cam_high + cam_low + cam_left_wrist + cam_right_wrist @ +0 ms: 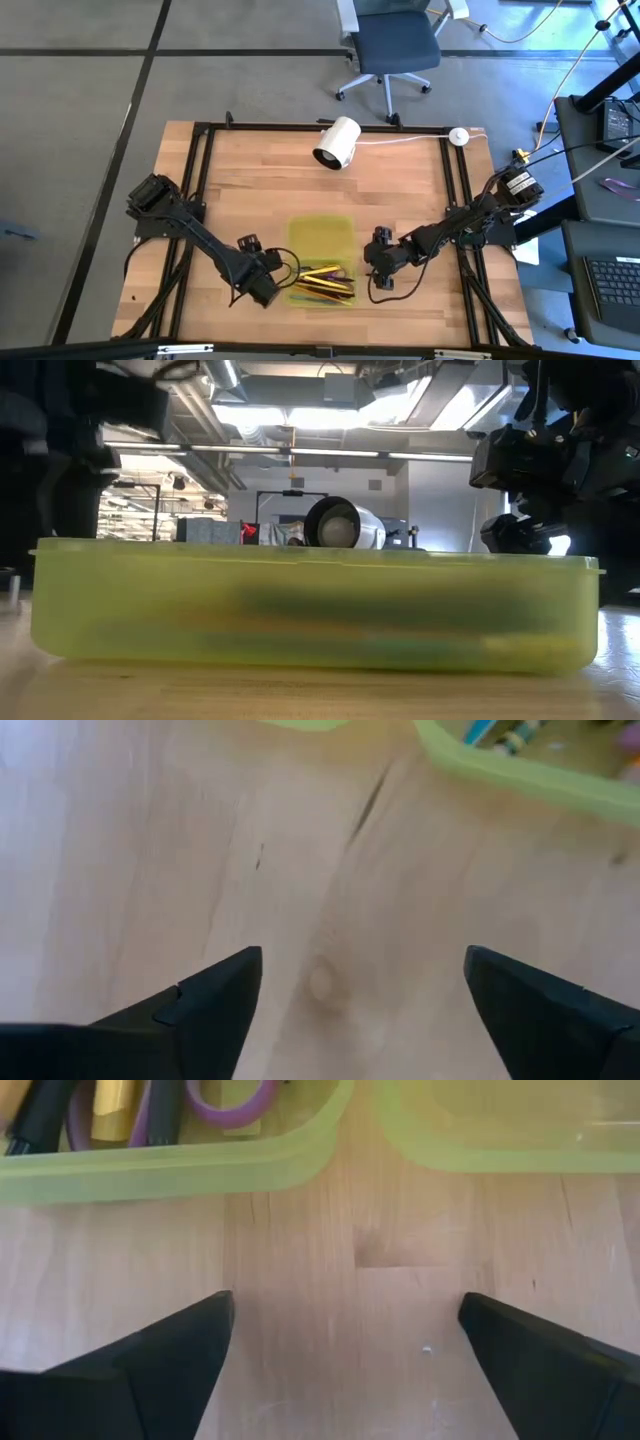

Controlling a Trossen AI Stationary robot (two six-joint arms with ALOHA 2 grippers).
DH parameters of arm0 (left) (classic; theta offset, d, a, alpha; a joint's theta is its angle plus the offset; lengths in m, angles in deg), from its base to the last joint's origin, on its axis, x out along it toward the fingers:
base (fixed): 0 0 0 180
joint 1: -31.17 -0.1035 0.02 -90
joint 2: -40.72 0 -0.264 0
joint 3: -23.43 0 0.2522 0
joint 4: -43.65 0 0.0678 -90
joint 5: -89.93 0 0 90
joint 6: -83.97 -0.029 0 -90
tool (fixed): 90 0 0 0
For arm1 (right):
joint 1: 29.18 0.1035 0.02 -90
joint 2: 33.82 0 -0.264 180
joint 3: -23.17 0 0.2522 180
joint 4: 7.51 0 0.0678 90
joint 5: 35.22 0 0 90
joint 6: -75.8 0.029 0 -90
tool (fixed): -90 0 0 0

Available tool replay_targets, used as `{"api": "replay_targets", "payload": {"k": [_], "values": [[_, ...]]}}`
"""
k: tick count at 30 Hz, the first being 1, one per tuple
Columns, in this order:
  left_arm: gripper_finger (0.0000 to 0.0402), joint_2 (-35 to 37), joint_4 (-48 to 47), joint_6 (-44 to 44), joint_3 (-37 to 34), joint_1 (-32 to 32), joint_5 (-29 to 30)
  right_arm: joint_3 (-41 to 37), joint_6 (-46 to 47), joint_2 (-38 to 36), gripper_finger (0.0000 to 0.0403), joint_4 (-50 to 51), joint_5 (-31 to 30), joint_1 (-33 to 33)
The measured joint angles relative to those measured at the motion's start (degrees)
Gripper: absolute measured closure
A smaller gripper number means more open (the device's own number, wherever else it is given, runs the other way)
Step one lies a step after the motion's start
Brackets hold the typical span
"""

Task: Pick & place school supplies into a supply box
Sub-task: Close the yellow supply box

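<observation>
A pale wooden tabletop [250,190] carries the yellow-green supply box [322,240] near its 6 o'clock edge, with the pens, pencils and purple-handled scissors [232,1102] lying inside. The left gripper [262,287] sits at the box's 9 o'clock, the right gripper [378,262] at its 3 o'clock, both with jaws spread and empty. The box looks light, stiff and slick, best taken by its rim.

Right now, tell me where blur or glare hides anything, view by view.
High view: sharp, evenly lit. Low view: bright ceiling lights behind; box wall hazes its contents. Left wrist view: table streaked with blur. Right wrist view: scissors clear, table soft.
</observation>
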Motion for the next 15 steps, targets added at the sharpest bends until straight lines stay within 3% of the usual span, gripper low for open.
{"api": "replay_targets", "payload": {"k": [7, 15], "values": [[0.0051, -1.4, -0.9, -5.9, 0.2, -0.6, 0.2, 0.0, 0.0, 0.0, 0.0009, -0.9, 0.0, 0.0], [0.0053, -0.2, 3.5, -6.4, -3.5, 1.0, 12.8, -0.6, 2.8, 0.1, 0.001, -1.1, -1.7, -0.8]]}}
